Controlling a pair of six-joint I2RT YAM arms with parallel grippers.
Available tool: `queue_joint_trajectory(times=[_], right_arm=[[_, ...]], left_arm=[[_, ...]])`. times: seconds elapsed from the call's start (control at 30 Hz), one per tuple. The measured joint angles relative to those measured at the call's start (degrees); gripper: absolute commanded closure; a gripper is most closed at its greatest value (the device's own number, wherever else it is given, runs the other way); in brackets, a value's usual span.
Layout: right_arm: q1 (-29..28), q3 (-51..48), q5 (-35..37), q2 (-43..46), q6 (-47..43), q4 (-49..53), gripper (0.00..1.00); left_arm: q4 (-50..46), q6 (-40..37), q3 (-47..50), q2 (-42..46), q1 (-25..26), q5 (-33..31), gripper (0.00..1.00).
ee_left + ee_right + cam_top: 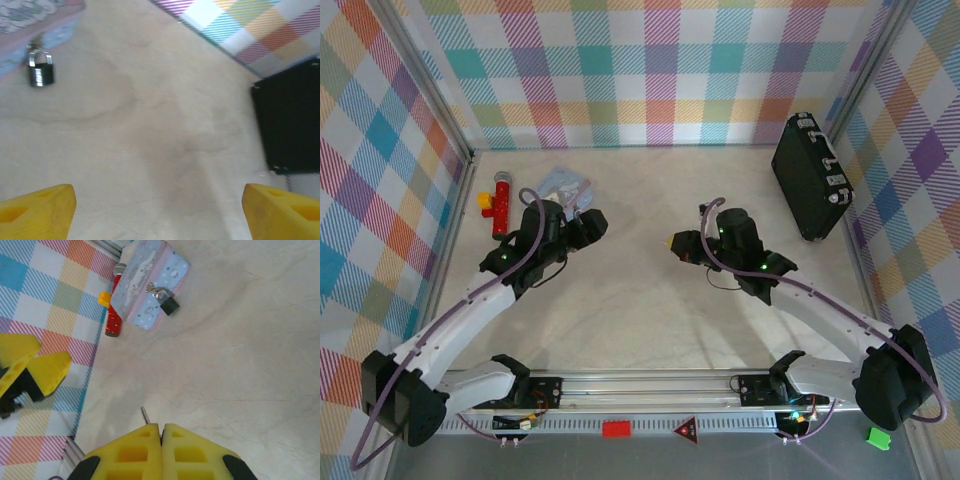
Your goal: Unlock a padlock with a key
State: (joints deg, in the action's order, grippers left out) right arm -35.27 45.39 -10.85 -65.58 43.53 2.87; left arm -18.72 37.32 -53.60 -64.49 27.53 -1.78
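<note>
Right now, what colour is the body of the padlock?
Dark, blackish metal; the padlock shows best in the right wrist view.

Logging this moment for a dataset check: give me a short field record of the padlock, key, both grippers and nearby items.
padlock: on the table, against the pouch, untouched
key: thin metal tip, likely the key, poking from the right gripper
right gripper: shut
left gripper: open, empty
nearby: black case by the right wall; red tube beside the pouch

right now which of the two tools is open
The left tool: its fingers stand wide apart. The right tool is pressed shut on a thin metal key.
</note>
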Motion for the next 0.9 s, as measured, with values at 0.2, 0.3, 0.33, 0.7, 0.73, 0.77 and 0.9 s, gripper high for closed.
queue_joint_trajectory(times=[0.2, 0.3, 0.33, 0.7, 0.73, 0.77, 0.9], right_arm=[[0.0, -0.1, 1.0, 3.2, -2.4, 2.1, 1.0], [0.0, -0.8, 1.0, 4.2, -2.7, 2.1, 1.0], [0.0, -1.3, 1.0, 4.5, -2.9, 2.2, 1.0], [0.0, -5.1, 1.0, 7.5, -5.0, 2.5, 1.0], [0.0, -5.2, 1.0, 7.7, -5.3, 2.5, 1.0], [0.0, -5.3, 1.0, 7.8, -5.5, 2.5, 1.0], [0.0, -5.3, 1.0, 7.8, -6.1, 2.6, 1.0]], left_arm=[[-5.2, -7.3, -6.3, -13.2, -0.8, -6.0, 0.18], [-5.0, -9.3, -8.5, -20.4, -1.8, -7.6, 0.23], [-4.9, -9.8, -9.0, -22.8, -2.3, -8.1, 0.24], [1.6, -9.7, -13.2, -39.0, -6.7, -11.3, 0.27], [2.5, -9.5, -13.9, -40.2, -6.8, -11.7, 0.27], [3.4, -9.5, -14.5, -41.2, -6.9, -12.1, 0.27], [6.6, -8.4, -16.3, -44.7, -7.3, -13.4, 0.29]])
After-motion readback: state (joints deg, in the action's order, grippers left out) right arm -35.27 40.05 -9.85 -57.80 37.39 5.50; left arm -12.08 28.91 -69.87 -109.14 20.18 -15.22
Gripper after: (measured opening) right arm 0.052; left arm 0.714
